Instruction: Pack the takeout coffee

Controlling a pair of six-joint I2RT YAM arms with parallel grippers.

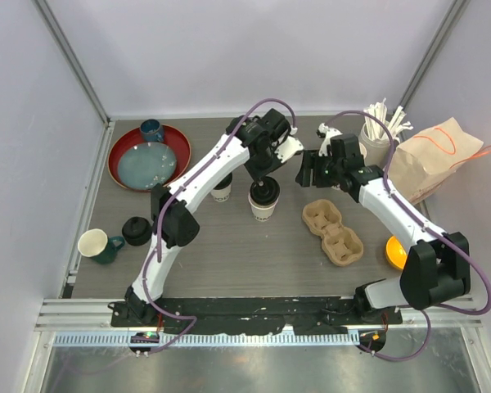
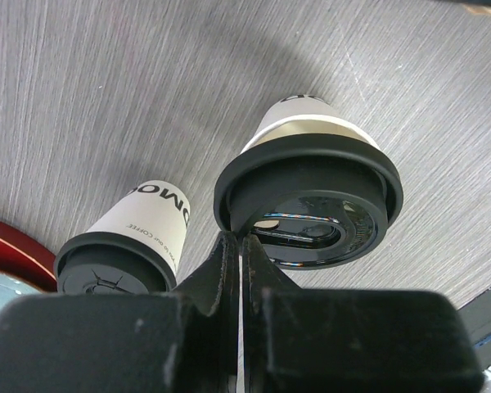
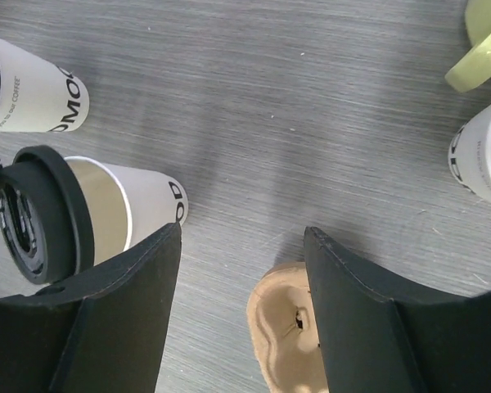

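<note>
The left gripper (image 1: pixel 264 187) is pointing down from its arched arm, fingers (image 2: pixel 222 274) pressing together; the right gripper (image 3: pixel 244 236) is hovering low, fingers spread wide.

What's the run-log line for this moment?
left gripper shut on lidded cup rim | right gripper open near carrier | second lidded cup on table

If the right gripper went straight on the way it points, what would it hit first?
Likely the lidded cup at the left gripper, or the bare table beside it; depth is unclear.
</note>
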